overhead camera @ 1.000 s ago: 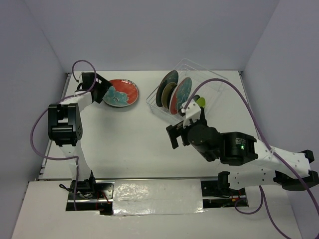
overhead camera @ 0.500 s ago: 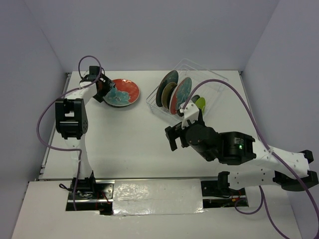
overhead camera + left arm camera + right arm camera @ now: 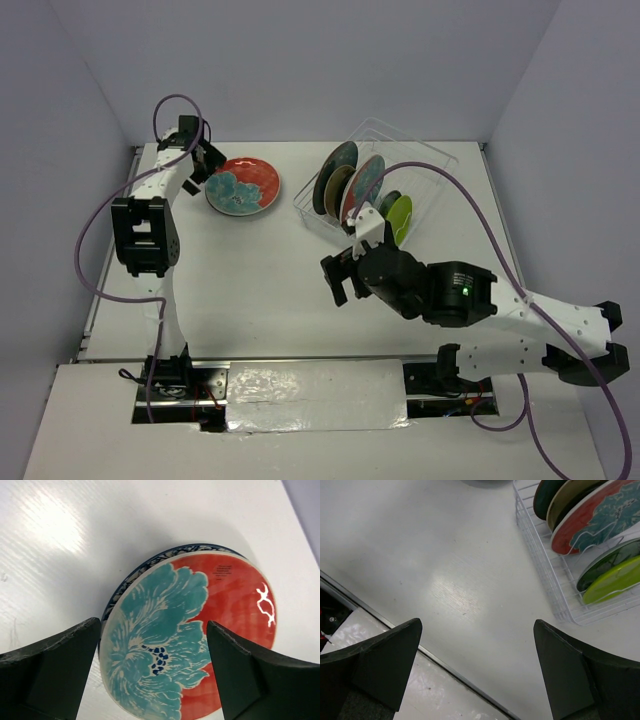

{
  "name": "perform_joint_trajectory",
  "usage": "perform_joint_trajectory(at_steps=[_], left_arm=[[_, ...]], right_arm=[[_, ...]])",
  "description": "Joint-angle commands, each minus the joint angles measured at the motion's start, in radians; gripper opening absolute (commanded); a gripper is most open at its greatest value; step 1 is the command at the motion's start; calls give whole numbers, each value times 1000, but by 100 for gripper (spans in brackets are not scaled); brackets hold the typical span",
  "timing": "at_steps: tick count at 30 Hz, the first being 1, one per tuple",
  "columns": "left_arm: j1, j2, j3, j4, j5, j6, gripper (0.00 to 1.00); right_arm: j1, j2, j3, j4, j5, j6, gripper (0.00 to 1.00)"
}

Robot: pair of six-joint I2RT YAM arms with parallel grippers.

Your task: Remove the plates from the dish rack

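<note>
Moved: right gripper [image 3: 335, 278] backed near-left of dish rack [image 3: 432, 163]; left gripper [image 3: 203, 163] rose.
Rack: plates [image 3: 352, 186] stood inside.
Unloaded: red-teal plate [image 3: 243, 187] lay left of rack.
Claws: both wide, empty.
Risk: crowded plates might knock neighbours.

White table [image 3: 255, 265], perhaps foil-taped edge [image 3: 320, 393]

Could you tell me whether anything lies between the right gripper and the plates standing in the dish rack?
Nothing visible does. The right gripper, open, hangs over bare table beside the dish rack. Only the rack's own low wire side stands in front of the plates.
</note>
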Motion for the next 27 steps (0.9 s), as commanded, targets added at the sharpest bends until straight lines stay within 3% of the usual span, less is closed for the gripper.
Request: perform_joint_trajectory(at_steps=[1, 6, 8, 11, 15, 18, 22, 27], left_arm=[[-4, -30, 14, -59, -59, 12, 99], [-33, -256, -11, -128, -137, 107, 99], [-58, -365, -98, -125, -161, 165, 99], [-73, -647, -225, -171, -145, 199, 100], [-102, -958, -530, -123, -79, 320, 99], [-121, -1164, -653, -99, -39, 416, 100], [-126, -1344, -846, -38, 65, 545, 100], [-135, -1424, -985, -4, 43, 536, 100]], right_arm=[[-63, -4, -35, 40, -54, 33, 100], [-369, 4, -107, 224, -200, 118, 100], [-439, 45, -86, 284, -213, 168, 100], [-569, 140, -22, 338, -244, 222, 100], [-715, 313, 130, 284, -244, 320, 100], [-780, 448, 259, 258, -246, 339, 98], [-844, 599, 391, 234, -255, 369, 85], [-867, 686, 494, 195, -272, 383, 68]])
